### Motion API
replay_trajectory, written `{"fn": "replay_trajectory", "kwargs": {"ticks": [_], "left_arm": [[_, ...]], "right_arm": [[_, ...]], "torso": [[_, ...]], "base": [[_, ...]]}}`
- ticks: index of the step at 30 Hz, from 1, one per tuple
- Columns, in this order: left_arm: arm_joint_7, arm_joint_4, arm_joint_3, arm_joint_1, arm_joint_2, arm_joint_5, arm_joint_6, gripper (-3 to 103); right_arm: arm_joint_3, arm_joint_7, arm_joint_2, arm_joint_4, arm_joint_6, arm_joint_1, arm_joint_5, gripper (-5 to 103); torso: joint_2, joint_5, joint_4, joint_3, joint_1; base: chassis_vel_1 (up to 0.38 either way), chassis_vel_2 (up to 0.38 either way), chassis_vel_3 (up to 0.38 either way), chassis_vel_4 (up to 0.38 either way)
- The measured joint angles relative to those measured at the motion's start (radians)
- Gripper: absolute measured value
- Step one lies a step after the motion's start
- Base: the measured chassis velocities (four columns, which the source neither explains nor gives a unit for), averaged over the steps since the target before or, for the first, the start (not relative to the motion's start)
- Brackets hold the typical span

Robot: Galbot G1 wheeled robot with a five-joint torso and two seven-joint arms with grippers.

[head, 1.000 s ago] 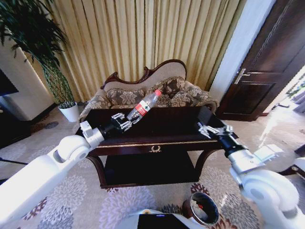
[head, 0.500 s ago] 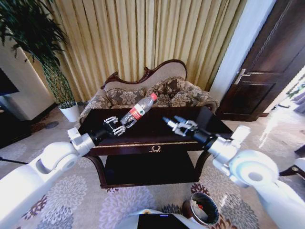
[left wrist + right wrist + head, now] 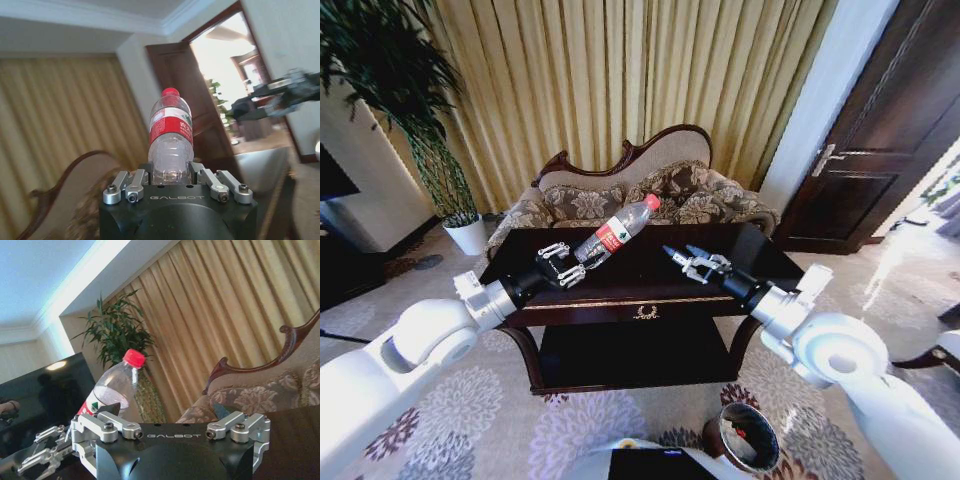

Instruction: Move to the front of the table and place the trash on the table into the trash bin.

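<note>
Left tool [image 3: 563, 266] is gripping the bottle [image 3: 616, 232] by its base, holding it tilted above the tabletop [image 3: 650, 265] at frame centre. Right tool [image 3: 685, 260] is hovering open beside it, fingers spread, just apart. Trash bin [image 3: 742, 438] is standing on the carpet at lower right. A sofa [image 3: 640, 190] is sitting behind the tabletop.

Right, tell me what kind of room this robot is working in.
Most likely a formal sitting room in a home or hotel suite. An ornate carved sofa stands behind the dark wooden table, gold floor-length curtains hang behind it, and a potted plant fills the corner.
</note>
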Motion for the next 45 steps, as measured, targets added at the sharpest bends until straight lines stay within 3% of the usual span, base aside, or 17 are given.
{"fn": "replay_trajectory", "kwargs": {"ticks": [3, 6, 7, 9, 10, 13, 23, 28, 35, 45], "left_arm": [[0.018, 0.091, -0.008, -0.017, -0.012, 0.001, -0.024, 37], [0.07, 0.214, -0.012, -0.027, -0.079, 0.049, -0.08, 37], [0.07, 0.214, -0.012, -0.027, -0.079, 0.049, -0.08, 37], [0.094, 0.239, -0.016, -0.019, -0.144, 0.077, -0.09, 37], [0.094, 0.239, -0.016, -0.019, -0.144, 0.077, -0.09, 37], [0.121, 0.271, 0.02, -0.039, -0.227, 0.121, -0.119, 37], [0.167, 0.379, 0.181, -0.189, -0.302, 0.189, -0.175, 37], [0.163, 0.384, 0.257, -0.26, -0.307, 0.193, -0.166, 37], [0.103, 0.307, 0.39, -0.379, -0.252, 0.149, -0.099, 37], [0.08, 0.202, 0.361, -0.359, -0.125, 0.096, -0.071, 37]], "right_arm": [[0.006, 0.0, -0.004, -0.028, 0.009, -0.009, -0.042, 100], [0.008, 0.0, 0.023, -0.096, 0.027, -0.028, -0.157, 100], [0.008, 0.0, 0.023, -0.096, 0.027, -0.028, -0.157, 100], [0.001, 0.0, 0.059, -0.15, 0.048, -0.036, -0.26, 100], [0.001, 0.0, 0.059, -0.15, 0.048, -0.036, -0.26, 100], [-0.023, 0.0, 0.097, -0.23, 0.081, -0.014, -0.372, 100], [-0.048, 0.0, 0.097, -0.358, 0.106, 0.039, -0.431, 100], [-0.065, 0.0, 0.072, -0.358, 0.099, 0.043, -0.41, 100], [-0.05, 0.0, 0.016, -0.296, 0.061, 0.048, -0.288, 100], [-0.021, 0.0, -0.055, -0.201, 0.025, 0.089, -0.04, 100]], "torso": [[0.0, 0.0001, 0.0, 0.0, 0.0], [0.0, -0.0007, 0.0, 0.0, 0.0], [0.0, -0.0007, 0.0, 0.0, 0.0], [0.0, -0.0001, 0.0, 0.0, 0.0], [0.0, -0.0001, 0.0, 0.0, 0.0], [0.0, 0.0, -0.0001, 0.0, 0.0], [0.0, 0.0001, -0.0003, 0.0, 0.0], [0.0, 0.0003, 0.0, 0.0, 0.0], [0.0, 0.0003, -0.0003, 0.0, 0.0], [0.0, 0.0, 0.0001, 0.0, 0.0]], "base": [[0.0, 0.0, 0.0, 0.0], [0.0, 0.0, 0.0, 0.0], [0.0, 0.0, 0.0, 0.0], [0.0, 0.0, 0.0, 0.0], [0.0, 0.0, 0.0, 0.0], [0.0, 0.0, 0.0, 0.0], [0.0, 0.0, 0.0, 0.0], [0.0, 0.0, 0.0, 0.0], [0.0, 0.0, 0.0, 0.0], [0.0, 0.0, 0.0, 0.0]]}}
